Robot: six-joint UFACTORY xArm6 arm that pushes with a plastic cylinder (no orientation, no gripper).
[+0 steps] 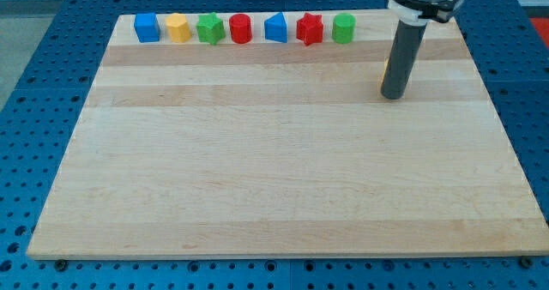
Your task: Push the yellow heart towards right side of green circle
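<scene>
Yellow heart (385, 73): only a thin yellow-orange sliver shows, at the view's left edge of the rod (401, 54), near the surface's top right. The rest is hidden behind the rod, so which way it points and its long axis cannot be told; the visible strip runs roughly up-down in the view.

My tip (394, 95) rests on the wooden surface (283, 178), just below and to the view's right of that sliver, touching or nearly touching it; contact cannot be confirmed. No fingers on this rig, only the rod, so a finger state cannot be told.

Green circle (344, 28) sits at the view's right end of a row along the surface's top edge, up and to the view's left of the heart, apart from it.

Row count, view's left to right, seven blocks:
- blue block (147, 27), shape unclear
- yellow block (177, 27)
- green block (210, 28), star-like
- red cylinder (240, 28)
- blue block (275, 27), peaked top
- red star (309, 29)
- green circle

By colour over the whole surface: two blue, two yellow (heart included), two green, two red. Eight blocks total.
</scene>
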